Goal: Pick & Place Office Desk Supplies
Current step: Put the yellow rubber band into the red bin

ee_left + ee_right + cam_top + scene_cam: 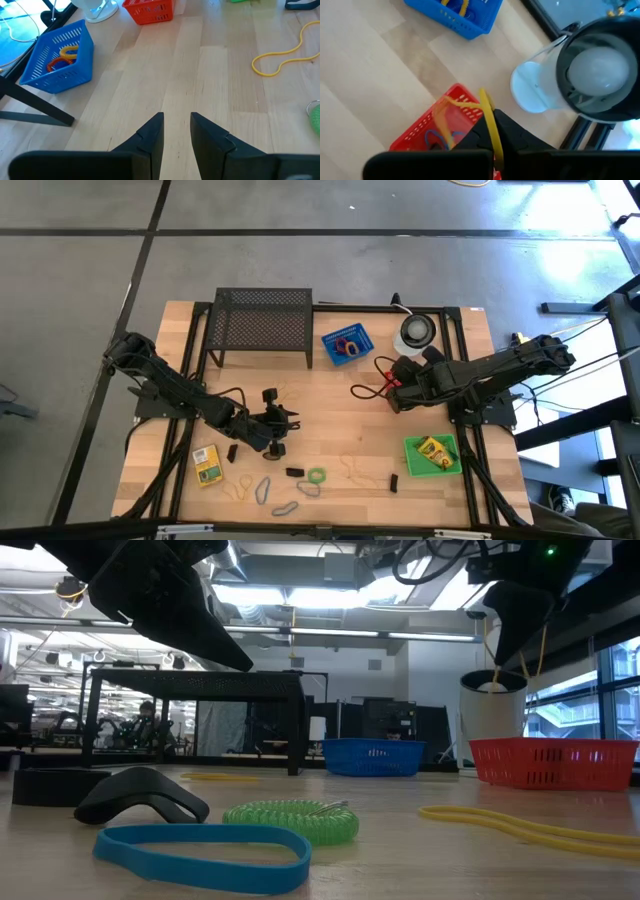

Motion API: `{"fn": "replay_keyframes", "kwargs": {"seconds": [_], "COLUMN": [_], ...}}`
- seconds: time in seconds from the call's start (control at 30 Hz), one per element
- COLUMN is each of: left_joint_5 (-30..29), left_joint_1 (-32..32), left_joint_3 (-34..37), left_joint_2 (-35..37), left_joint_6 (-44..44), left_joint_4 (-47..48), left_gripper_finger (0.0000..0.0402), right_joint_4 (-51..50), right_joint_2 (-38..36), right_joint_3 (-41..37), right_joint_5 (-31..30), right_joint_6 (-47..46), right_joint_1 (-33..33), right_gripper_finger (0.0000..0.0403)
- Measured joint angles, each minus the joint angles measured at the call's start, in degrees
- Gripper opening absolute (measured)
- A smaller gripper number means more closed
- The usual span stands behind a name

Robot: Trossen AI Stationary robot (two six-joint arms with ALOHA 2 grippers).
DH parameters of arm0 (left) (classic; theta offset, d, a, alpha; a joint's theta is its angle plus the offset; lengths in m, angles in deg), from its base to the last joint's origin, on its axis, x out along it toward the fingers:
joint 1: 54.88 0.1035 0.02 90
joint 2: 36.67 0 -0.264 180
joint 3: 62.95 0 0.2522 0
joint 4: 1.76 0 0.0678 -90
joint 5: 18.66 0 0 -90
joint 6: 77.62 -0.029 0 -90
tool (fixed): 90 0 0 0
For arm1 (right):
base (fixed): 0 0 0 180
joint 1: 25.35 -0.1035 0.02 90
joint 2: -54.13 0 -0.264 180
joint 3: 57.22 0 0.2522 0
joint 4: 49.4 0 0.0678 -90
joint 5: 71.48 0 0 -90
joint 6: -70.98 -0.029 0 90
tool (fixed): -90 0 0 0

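My right gripper (pixel 492 120) is shut on a yellow rubber band (pixel 489 112) above the red basket (pixel 432 132), next to the white desk lamp with the dark-rimmed shade (pixel 590 75). My left gripper (pixel 176 117) hovers open over bare wood at the table's middle left (pixel 288 420), with nothing between its fingers. Loose rubber bands lie flat near the front edge: a green coil (pixel 316 476), a blue loop (pixel 263 489) and a yellow one (pixel 280 55). Small black clips (pixel 294 472) lie among them. One crayon box (pixel 207 466) lies flat at the front left. My right gripper pinches the yellow rubber band between its two fingers, and one strand (pixel 485 100) sticks out past the fingertips. The fingers slant down from the table's right side. The band is lifted clear, and its slack strands (pixel 490 645) hang over the red basket.
A black wire-mesh rack (pixel 262 320) stands at the back. Beside it is a blue basket (pixel 346 343) with bands in it. A green basket (pixel 433 453) at the front right holds a second crayon box. Bare wood lies between the two arms.
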State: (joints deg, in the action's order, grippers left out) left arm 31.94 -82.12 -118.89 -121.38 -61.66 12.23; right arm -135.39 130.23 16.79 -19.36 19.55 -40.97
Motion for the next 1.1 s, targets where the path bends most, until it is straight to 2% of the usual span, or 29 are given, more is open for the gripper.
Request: {"fn": "replay_keyframes", "kwargs": {"seconds": [0.13, 0.33, 0.57, 0.8, 1.1], "left_joint_5": [0.0, 0.0, -0.17, -2.19, 5.16], "left_joint_1": [0.02, 0.0, -0.01, 0.42, 0.74], "left_joint_3": [0.0, 0.0, 0.0, 0.0, 0.0], "left_joint_2": [0.0, 0.0, 0.0, 0.0, 0.0], "left_joint_6": [-0.02, 0.0, 0.37, 3.57, 4.79], "left_joint_4": [0.0, 0.0, -0.02, -0.02, 0.84], "left_gripper_finger": [0.0088, 0.0088, 0.0088, 0.0099, 0.0138], "right_joint_4": [-0.19, -0.21, 0.88, 1.09, 1.07], "right_joint_2": [0.4, 1.22, 1.25, 1.25, 1.25], "right_joint_3": [-0.01, -3.38, -8.88, -9.03, -8.92], "right_joint_5": [4.16, 4.51, 6.42, 6.88, 7.26], "right_joint_6": [-0.27, -1.19, -6.59, -7.96, -7.72], "right_joint_1": [-0.02, -0.24, -0.24, -0.24, -0.24], "right_gripper_finger": [0.0002, 0.0002, 0.0008, 0.0074, 0.0176]}}
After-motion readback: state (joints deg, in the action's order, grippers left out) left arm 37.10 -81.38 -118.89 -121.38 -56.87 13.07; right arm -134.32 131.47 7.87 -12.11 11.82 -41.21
